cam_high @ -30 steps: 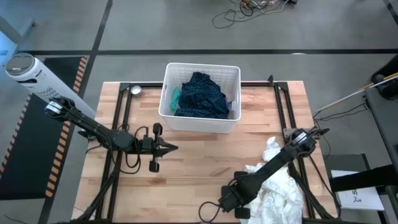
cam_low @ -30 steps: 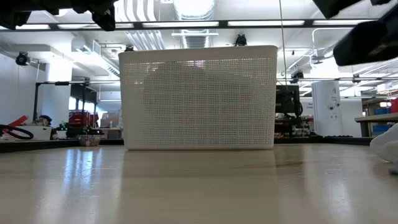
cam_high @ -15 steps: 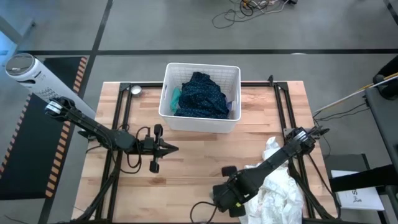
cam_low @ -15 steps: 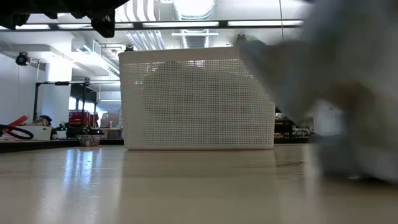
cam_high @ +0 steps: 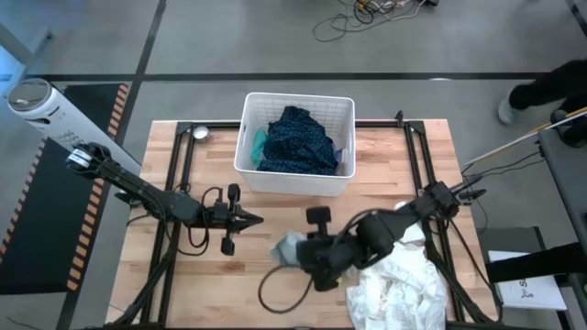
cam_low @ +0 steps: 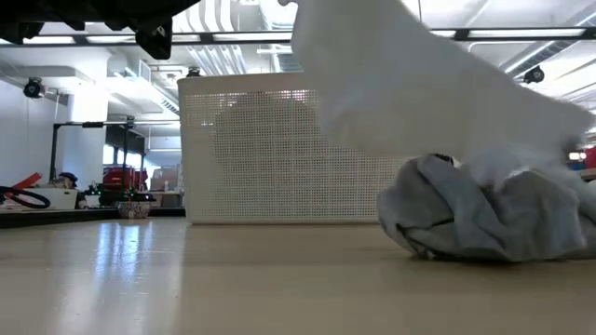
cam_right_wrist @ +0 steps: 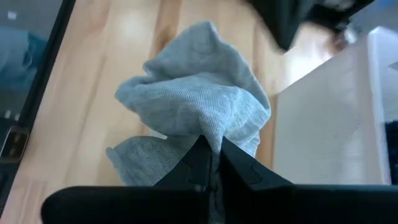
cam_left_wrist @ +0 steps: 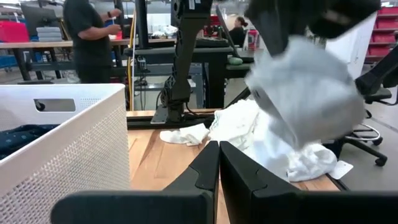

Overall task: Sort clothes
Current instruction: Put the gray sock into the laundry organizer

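My right gripper (cam_high: pixel 303 252) hangs over the middle of the table, in front of the basket, shut on a grey garment (cam_high: pixel 286 247) that also fills the right wrist view (cam_right_wrist: pixel 199 93). A pile of white clothes (cam_high: pixel 399 289) lies at the near right corner. The white slatted basket (cam_high: pixel 298 99) at the far middle holds a dark blue patterned garment (cam_high: pixel 295 142), a teal one (cam_high: pixel 260 145) and a purple sliver (cam_high: pixel 341 158). My left gripper (cam_high: pixel 260 218) waits shut and level at the left, holding nothing. My right gripper pinches a bunched fold of the grey garment (cam_right_wrist: pixel 214 134) between its two fingers, slanting down from above. The cloth bulges in loose folds beyond the fingertips. In the low view a grey crumpled mass (cam_low: pixel 484 219) sits on the table; whether it is this garment's lower end, I cannot tell.
Black frame rails (cam_high: pixel 415 147) run along the table's left and right sides. A small silver disc (cam_high: pixel 199 133) lies left of the basket. A person's dark leg and shoe (cam_high: pixel 537 92) show beyond the table's far right; another person (cam_left_wrist: pixel 93 37) stands in the room behind.
My right gripper has risen from near the table's front edge and swung toward the far edge and the basket, tipping as it went. It has carried the grey garment up, which was not in view before.
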Available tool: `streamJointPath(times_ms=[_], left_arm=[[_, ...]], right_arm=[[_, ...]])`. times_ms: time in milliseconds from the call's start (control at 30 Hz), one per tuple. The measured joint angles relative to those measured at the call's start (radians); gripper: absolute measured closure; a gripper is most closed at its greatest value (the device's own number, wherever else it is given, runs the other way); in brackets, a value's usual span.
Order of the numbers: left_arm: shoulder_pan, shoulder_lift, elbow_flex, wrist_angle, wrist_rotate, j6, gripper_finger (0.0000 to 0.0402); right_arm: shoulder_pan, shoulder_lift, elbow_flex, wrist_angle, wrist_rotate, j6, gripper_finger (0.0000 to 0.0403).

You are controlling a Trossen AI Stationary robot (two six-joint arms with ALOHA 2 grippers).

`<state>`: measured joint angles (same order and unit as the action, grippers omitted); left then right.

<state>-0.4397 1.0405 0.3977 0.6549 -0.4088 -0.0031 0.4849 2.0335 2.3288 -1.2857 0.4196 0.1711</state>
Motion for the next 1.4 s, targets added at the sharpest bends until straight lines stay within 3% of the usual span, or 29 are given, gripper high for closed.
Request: streamJointPath(times_ms=[167, 367, 500, 667, 1100, 1400], left_arm=[[0.0, 0.0, 0.0, 0.001, 0.0, 0.001, 0.0402], [0.0, 0.0, 0.0, 0.001, 0.0, 0.001, 0.0402], [0.0, 0.0, 0.0, 0.001, 0.0, 0.001, 0.0402], [0.0, 0.0, 0.0, 0.001, 0.0, 0.001, 0.0402], [0.0, 0.0, 0.0, 0.001, 0.0, 0.002, 0.0402], [0.0, 0.0, 0.0, 0.004, 0.0, 0.012, 0.0402]], right_arm=[[-0.035, -0.009, 0.025, 0.037, 0.004, -0.005, 0.0399], [-0.047, -0.005, 0.024, 0.048, -0.001, -0.02, 0.0363], [-0.045, 0.0, 0.023, 0.048, -0.002, -0.048, 0.0394], [-0.044, 0.0, 0.023, 0.048, 0.013, -0.06, 0.04], [-0.144, -0.034, 0.023, 0.042, 0.567, -0.164, 0.0402], [-0.342, -0.1, 0.023, 0.048, 0.632, -0.188, 0.0403]])
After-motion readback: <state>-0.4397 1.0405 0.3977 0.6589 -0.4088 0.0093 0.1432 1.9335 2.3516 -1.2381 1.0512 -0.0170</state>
